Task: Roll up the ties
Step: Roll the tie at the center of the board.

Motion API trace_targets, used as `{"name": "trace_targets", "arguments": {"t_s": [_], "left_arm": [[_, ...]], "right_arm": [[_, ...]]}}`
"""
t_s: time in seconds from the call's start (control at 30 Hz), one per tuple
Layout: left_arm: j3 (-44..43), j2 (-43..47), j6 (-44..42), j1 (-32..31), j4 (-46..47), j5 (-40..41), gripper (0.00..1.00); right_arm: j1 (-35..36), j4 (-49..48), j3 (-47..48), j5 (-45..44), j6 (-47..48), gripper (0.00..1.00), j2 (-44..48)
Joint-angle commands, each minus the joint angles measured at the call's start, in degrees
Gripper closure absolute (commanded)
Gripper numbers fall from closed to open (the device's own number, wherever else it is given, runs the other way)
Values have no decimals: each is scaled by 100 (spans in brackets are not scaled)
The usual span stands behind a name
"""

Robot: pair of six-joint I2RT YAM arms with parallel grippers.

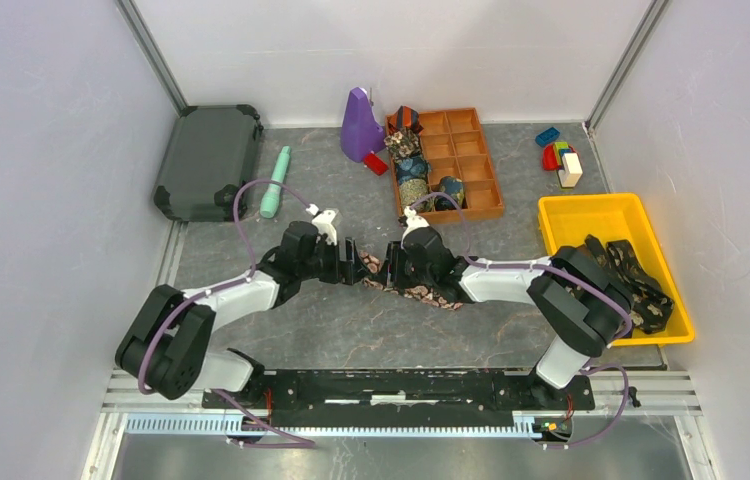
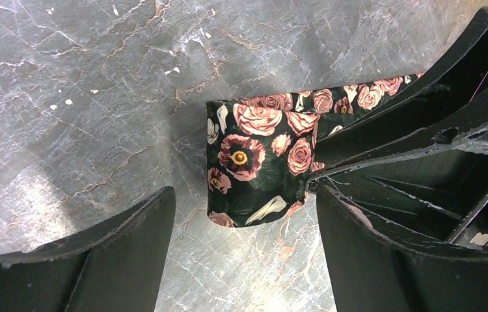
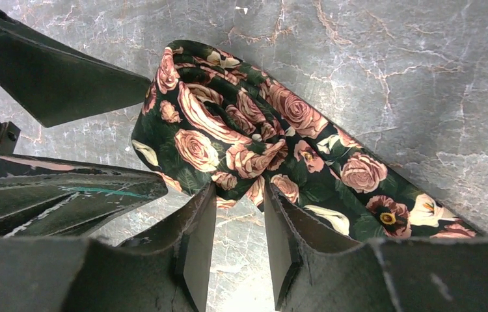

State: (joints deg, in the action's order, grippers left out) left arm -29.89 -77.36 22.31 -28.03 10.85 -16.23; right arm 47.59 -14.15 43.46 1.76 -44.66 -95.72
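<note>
A dark tie [image 1: 421, 290] with pink roses lies in the middle of the table, between the two arms. Its end [image 2: 261, 156] is folded over into a short loop. My left gripper [image 2: 244, 195] is open, with the folded end just ahead of its fingertips and touching neither finger. My right gripper [image 3: 240, 190] is partly open, with its tips apart at the tie's near edge. In the top view the left gripper [image 1: 359, 268] and right gripper [image 1: 393, 268] face each other closely. More ties [image 1: 636, 275] lie in the yellow bin.
A brown compartment tray [image 1: 476, 165] at the back holds rolled ties [image 1: 411, 165]. A yellow bin [image 1: 591, 215] sits on the right. Also at the back are a purple object [image 1: 359, 125], a mint cylinder [image 1: 276, 182], a dark case [image 1: 209, 160] and toy blocks [image 1: 559, 155].
</note>
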Motion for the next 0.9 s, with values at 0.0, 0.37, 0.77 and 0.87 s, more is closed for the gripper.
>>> {"name": "trace_targets", "arguments": {"t_s": [0.0, 0.37, 0.77, 0.87], "left_arm": [[5, -146, -356, 51, 447, -342, 15], [-76, -662, -298, 52, 809, -809, 20], [-127, -975, -245, 52, 1199, -874, 24], [-182, -1031, -235, 52, 1198, -838, 27]], "right_arm": [[-61, -216, -39, 76, 109, 61, -86], [-169, -255, -83, 182, 142, 62, -131], [-277, -317, -101, 324, 186, 63, -166], [-292, -320, -101, 353, 195, 63, -166]]}}
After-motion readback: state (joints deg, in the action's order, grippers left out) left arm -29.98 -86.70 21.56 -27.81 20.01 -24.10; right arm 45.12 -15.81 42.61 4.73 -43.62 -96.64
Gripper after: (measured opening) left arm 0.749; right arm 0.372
